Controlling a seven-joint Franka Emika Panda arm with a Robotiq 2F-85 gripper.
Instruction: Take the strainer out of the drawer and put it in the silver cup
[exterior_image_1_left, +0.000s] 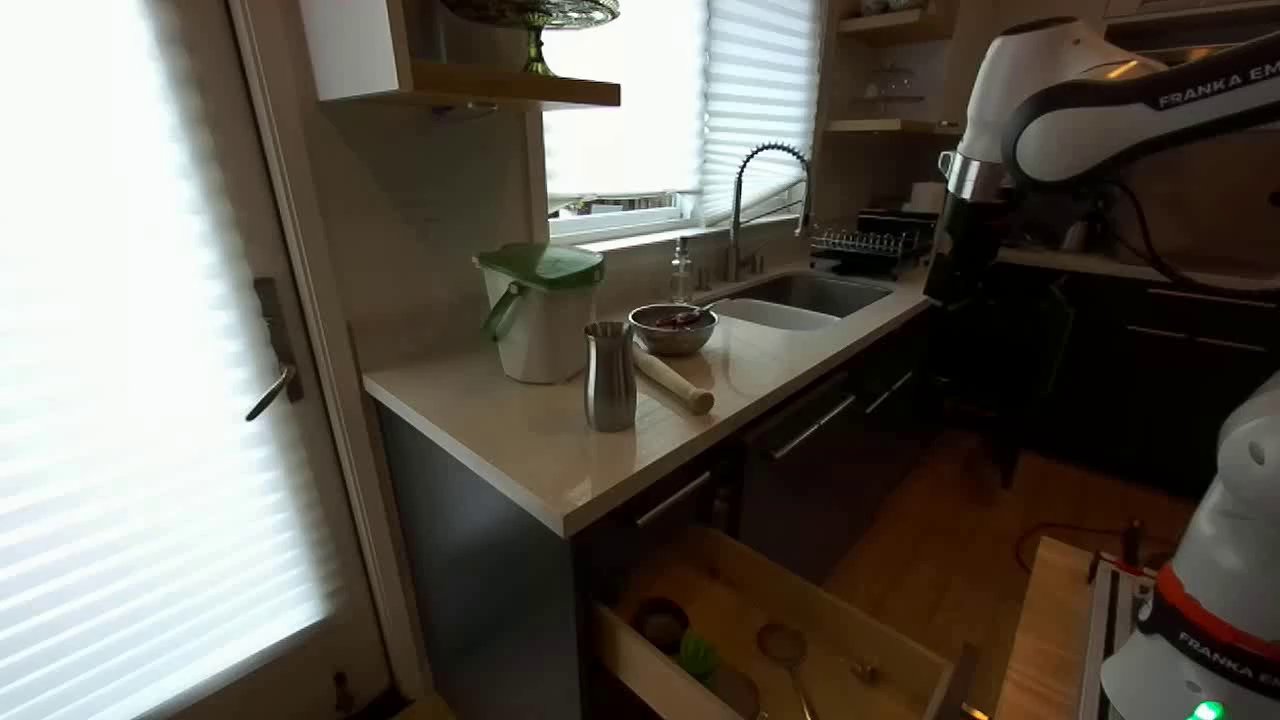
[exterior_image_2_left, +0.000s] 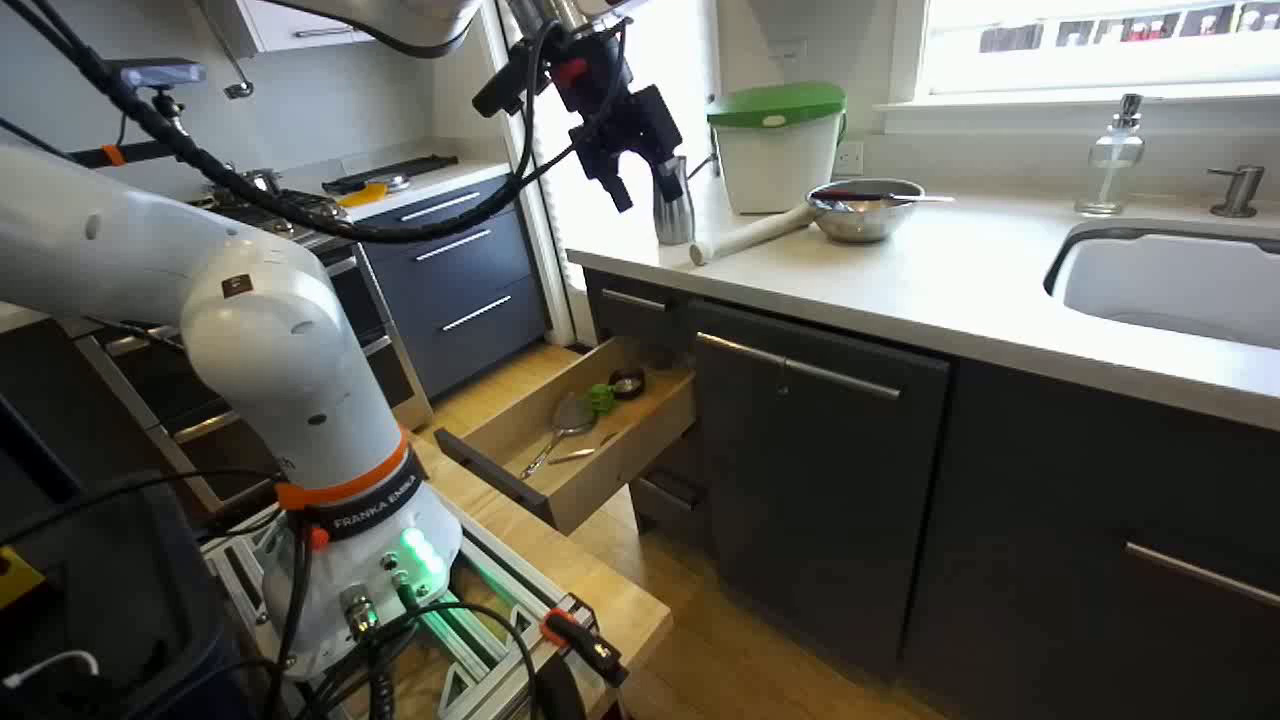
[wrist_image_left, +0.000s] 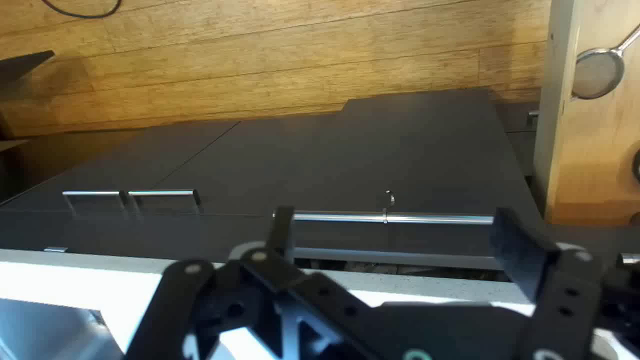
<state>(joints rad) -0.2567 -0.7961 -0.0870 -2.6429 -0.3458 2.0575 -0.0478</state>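
The strainer (exterior_image_1_left: 781, 643) lies in the open drawer (exterior_image_1_left: 850, 625), its handle pointing to the drawer's front. It also shows in an exterior view (exterior_image_2_left: 574, 412) and at the right edge of the wrist view (wrist_image_left: 598, 74). The silver cup (exterior_image_1_left: 610, 380) stands upright on the counter near its end; in an exterior view (exterior_image_2_left: 674, 218) a finger partly covers it. My gripper (exterior_image_2_left: 646, 192) is open and empty, raised above counter height and apart from the strainer and cup. In the wrist view (wrist_image_left: 394, 220) its fingers are wide apart, with dark cabinet fronts and a handle behind.
A wooden rod (exterior_image_1_left: 675, 382) lies beside the cup. A metal bowl (exterior_image_1_left: 673, 330) and a white jug with green lid (exterior_image_1_left: 545, 315) stand behind. A green item (exterior_image_2_left: 600, 399) and dark round bowl (exterior_image_2_left: 628, 383) share the drawer. The counter edge (exterior_image_2_left: 800, 310) overhangs the cabinets.
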